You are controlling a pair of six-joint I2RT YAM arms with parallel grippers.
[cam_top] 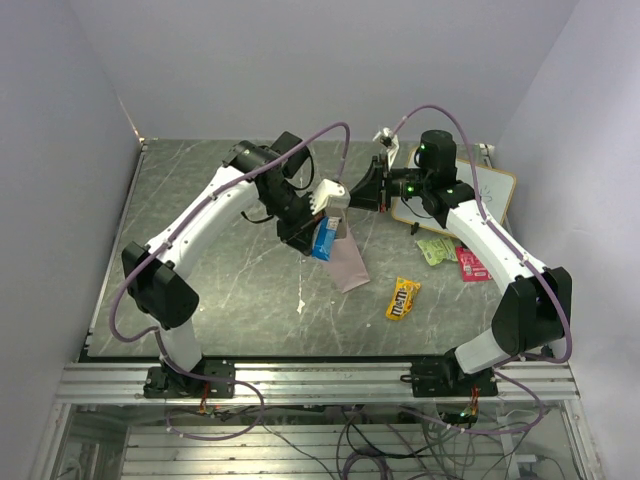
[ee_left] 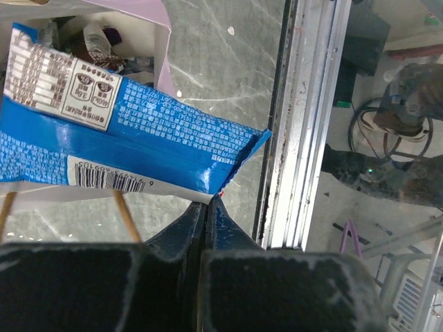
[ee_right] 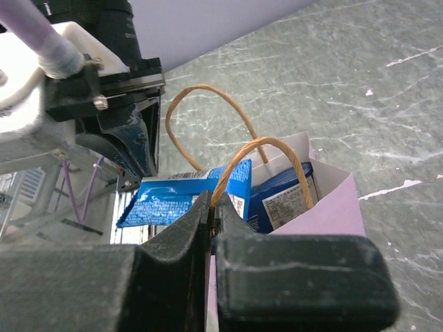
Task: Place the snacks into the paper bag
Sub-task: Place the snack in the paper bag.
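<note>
My left gripper [cam_top: 310, 238] is shut on the corner of a blue-white snack packet [cam_top: 325, 237], holding it at the mouth of the pale pinkish paper bag [cam_top: 350, 265]. The left wrist view shows the jaws [ee_left: 208, 202] pinching the packet [ee_left: 138, 138] in front of the bag opening [ee_left: 165, 48], with other packets inside [ee_left: 97, 41]. My right gripper [cam_top: 358, 200] is shut on a bag handle [ee_right: 266, 149]; its jaws [ee_right: 214, 207] meet on it. A dark blue chip bag [ee_right: 284, 197] sits in the bag [ee_right: 332, 211]. Yellow M&M's [cam_top: 402, 298], a light green packet [cam_top: 436, 249] and a pink-red packet [cam_top: 470, 264] lie on the table.
A white scribbled board [cam_top: 470, 195] stands at the back right behind my right arm. The table's metal rail [ee_left: 304, 124] runs along the near edge. Both arms meet over the middle of the grey marble tabletop [cam_top: 230, 280].
</note>
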